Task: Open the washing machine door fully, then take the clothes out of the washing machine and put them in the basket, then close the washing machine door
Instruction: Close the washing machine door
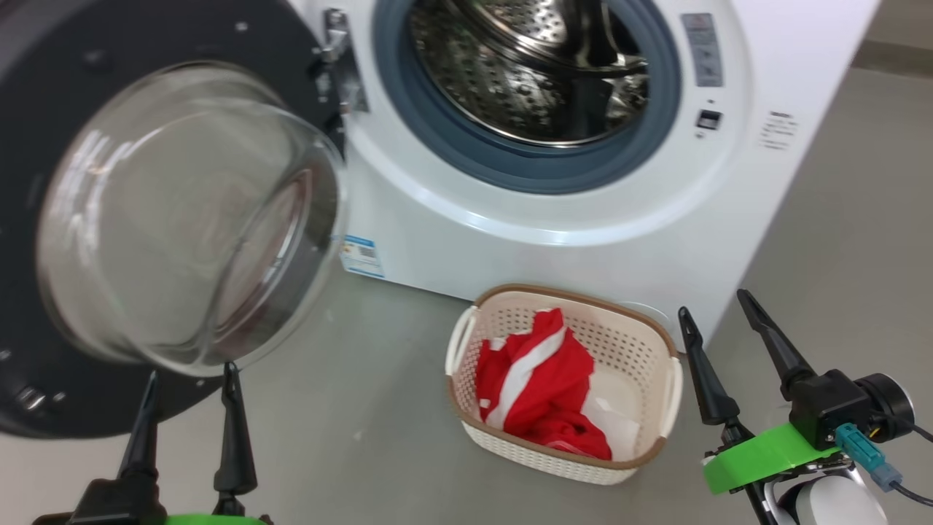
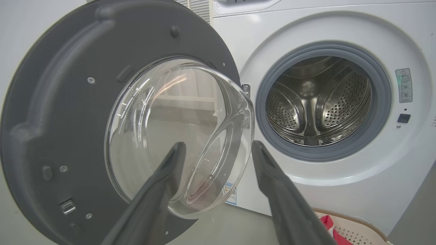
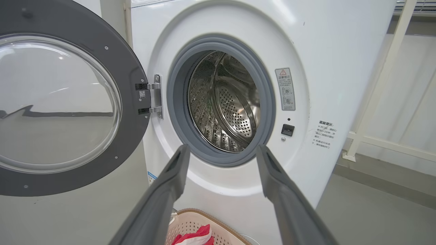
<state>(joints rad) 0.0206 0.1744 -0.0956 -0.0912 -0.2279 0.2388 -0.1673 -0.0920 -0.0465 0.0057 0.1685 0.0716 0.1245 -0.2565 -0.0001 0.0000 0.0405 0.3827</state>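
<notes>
Clothes [image 1: 536,386] lie in the basket [image 1: 576,293]; the washer [image 1: 583,248] door [image 1: 44,95] hangs open.
Head view: basket on the floor [image 1: 379,408] at lower centre, just below the drum [image 1: 525,65], likely set there for a short drop; door at upper left, clear of the opening. Left gripper [image 1: 192,372] at lower left and right gripper [image 1: 713,302] at lower right both spread wide, holding nothing. Wrist views look straight into the drum, which seems empty; the head view shows the whole basket.

Bright, even indoor light; shadows faint. Glare streaks on washing machine door [image 1: 182,219] glass & steel drum [image 2: 316,102]. Head view slightly blurred; wrist views sharper, w/ wide-angle bending at edges.
</notes>
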